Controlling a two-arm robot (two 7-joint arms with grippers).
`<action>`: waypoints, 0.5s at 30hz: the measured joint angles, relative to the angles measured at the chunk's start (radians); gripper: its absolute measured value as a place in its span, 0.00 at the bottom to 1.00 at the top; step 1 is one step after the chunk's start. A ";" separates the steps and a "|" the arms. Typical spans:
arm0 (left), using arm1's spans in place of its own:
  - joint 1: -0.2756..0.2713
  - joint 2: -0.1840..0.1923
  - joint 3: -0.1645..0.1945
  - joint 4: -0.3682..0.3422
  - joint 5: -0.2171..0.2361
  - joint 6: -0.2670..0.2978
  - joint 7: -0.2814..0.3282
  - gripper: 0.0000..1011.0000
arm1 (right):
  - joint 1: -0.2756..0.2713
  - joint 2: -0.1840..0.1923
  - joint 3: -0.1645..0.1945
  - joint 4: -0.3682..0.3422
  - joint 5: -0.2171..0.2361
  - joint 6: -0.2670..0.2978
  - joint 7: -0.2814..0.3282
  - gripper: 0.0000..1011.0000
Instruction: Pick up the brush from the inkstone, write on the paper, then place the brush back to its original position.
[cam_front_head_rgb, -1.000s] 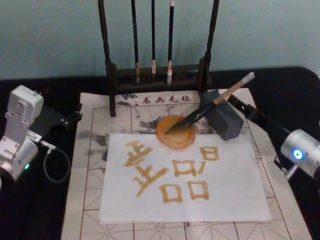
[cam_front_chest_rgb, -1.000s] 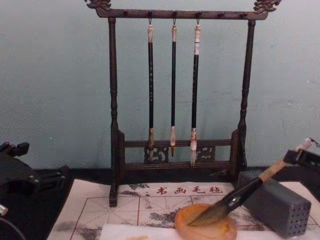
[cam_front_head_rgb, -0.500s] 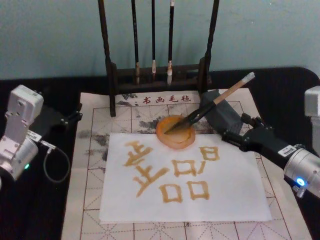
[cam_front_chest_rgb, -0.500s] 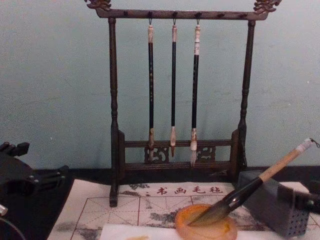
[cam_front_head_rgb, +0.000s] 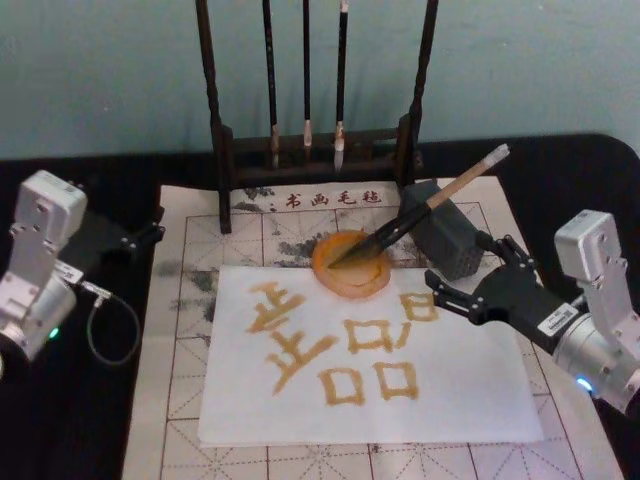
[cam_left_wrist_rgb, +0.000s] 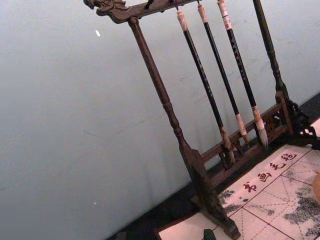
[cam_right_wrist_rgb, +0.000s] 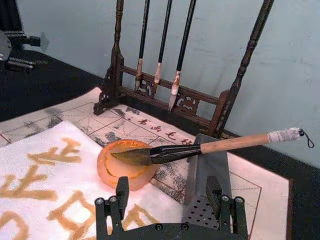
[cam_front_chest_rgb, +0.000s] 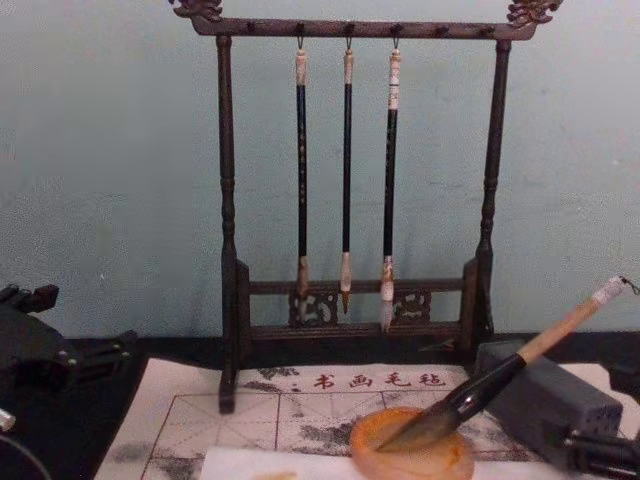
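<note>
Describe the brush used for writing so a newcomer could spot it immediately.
Start at the tall wooden rack; just before it sits an orange inkstone. The brush has its bristles in that dish and leans on a grey block. Unlike the three thin hanging brushes, it is thick and tan-handled.

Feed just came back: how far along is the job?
Looks nearly finished. Done: amber characters cover the paper; the brush lies with its tip in the inkstone. In hand: nothing; the right gripper hangs open nearby, apart from it. The left gripper sits parked on the left. Left: probably only parking the right arm.
</note>
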 joint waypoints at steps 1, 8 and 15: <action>0.000 0.000 0.000 0.000 0.000 0.000 0.000 0.99 | 0.000 -0.002 -0.001 0.002 -0.008 -0.003 -0.003 0.99; 0.000 0.000 0.000 0.000 0.000 0.000 0.000 0.99 | 0.000 0.000 -0.001 0.001 -0.004 -0.003 -0.001 0.99; 0.000 0.000 0.000 0.000 0.000 0.000 0.000 0.99 | -0.001 0.003 0.000 -0.002 0.003 0.000 0.002 0.99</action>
